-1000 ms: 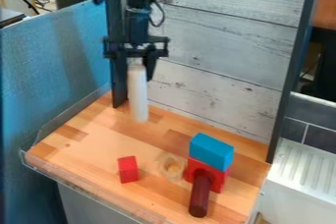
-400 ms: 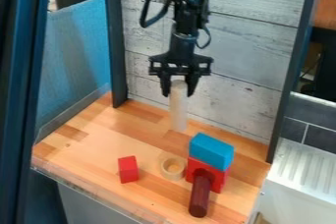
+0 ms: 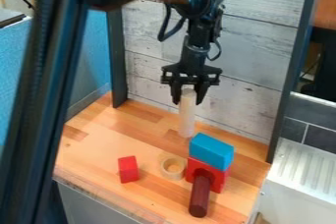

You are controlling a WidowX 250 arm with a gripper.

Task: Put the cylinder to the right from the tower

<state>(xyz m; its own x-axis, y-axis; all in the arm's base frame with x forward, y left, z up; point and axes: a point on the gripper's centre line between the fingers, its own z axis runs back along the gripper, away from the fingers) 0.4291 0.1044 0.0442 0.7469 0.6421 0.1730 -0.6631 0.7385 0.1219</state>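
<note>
My gripper [image 3: 187, 99] hangs over the back of the wooden table, left of and behind the tower. It is shut on the top end of a pale wooden cylinder [image 3: 187, 119], which hangs upright. The tower has a blue block [image 3: 211, 151] on top of a red block [image 3: 217, 181]. The cylinder's lower end is close to the blue block's upper left corner in view; whether they touch, I cannot tell.
A dark red cylinder [image 3: 199, 198] lies in front of the red block. Left of the tower are a pale wooden ring [image 3: 173, 168] and a small red block [image 3: 128, 169]. A plank wall [image 3: 242, 105] bounds the table's back.
The gripper has travelled rightward and somewhat lower with the pale cylinder, from the back left to beside the tower. The blocks and ring have stayed put.
</note>
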